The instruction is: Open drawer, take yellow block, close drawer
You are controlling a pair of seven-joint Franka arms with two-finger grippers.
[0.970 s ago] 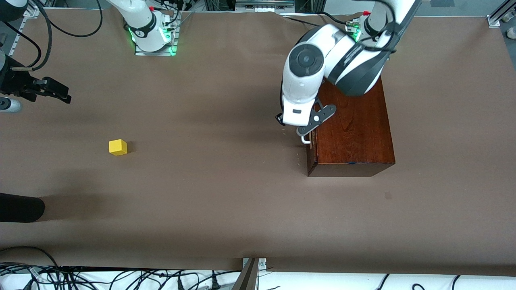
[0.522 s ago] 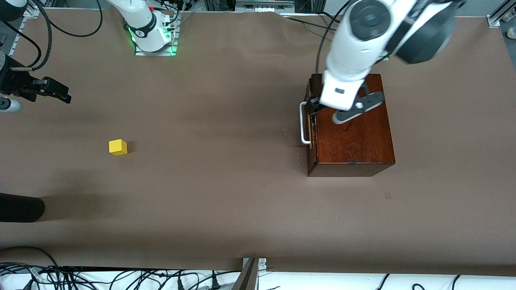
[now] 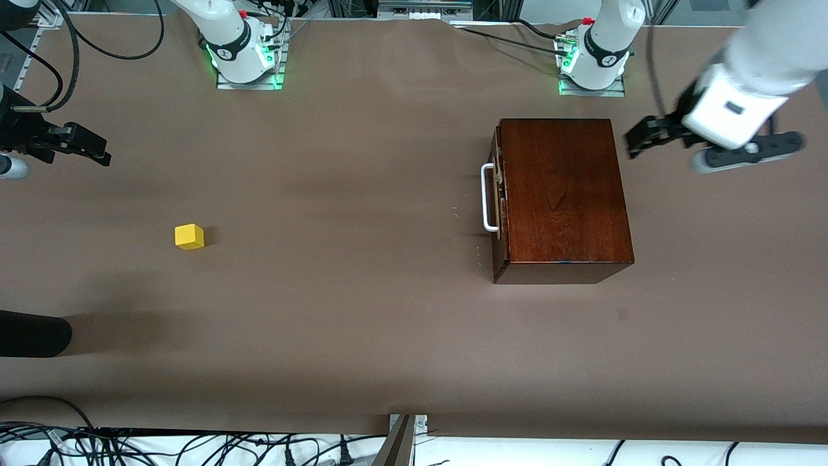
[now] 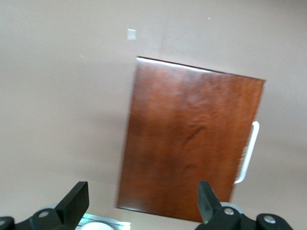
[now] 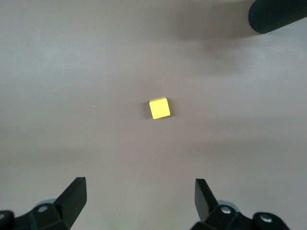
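The drawer [image 3: 498, 200] sits pushed into the mahogany box [image 3: 563, 194], its white handle [image 3: 488, 197] facing the right arm's end. The left wrist view shows the box [image 4: 192, 139] and handle [image 4: 249, 153] from above. The yellow block [image 3: 189, 236] lies alone on the brown table [image 3: 336, 304], toward the right arm's end. My left gripper [image 3: 640, 137] hangs open and empty over the table beside the box, toward the left arm's end; its jaws [image 4: 142, 201] stand wide. My right gripper [image 3: 97, 149] waits open, and its wrist view has the block [image 5: 159, 108] ahead of the open gripper [image 5: 139, 199].
A black cylindrical object [image 3: 32, 333] pokes in at the table's edge at the right arm's end, nearer the front camera than the block; it also shows as a dark shape [image 5: 280, 14] in the right wrist view. Both arm bases [image 3: 246, 58] [image 3: 592, 65] stand along the table's rear edge.
My left gripper has opened off the drawer handle, risen and swung over the box to the left arm's end of the table. The right arm and the block have stayed put.
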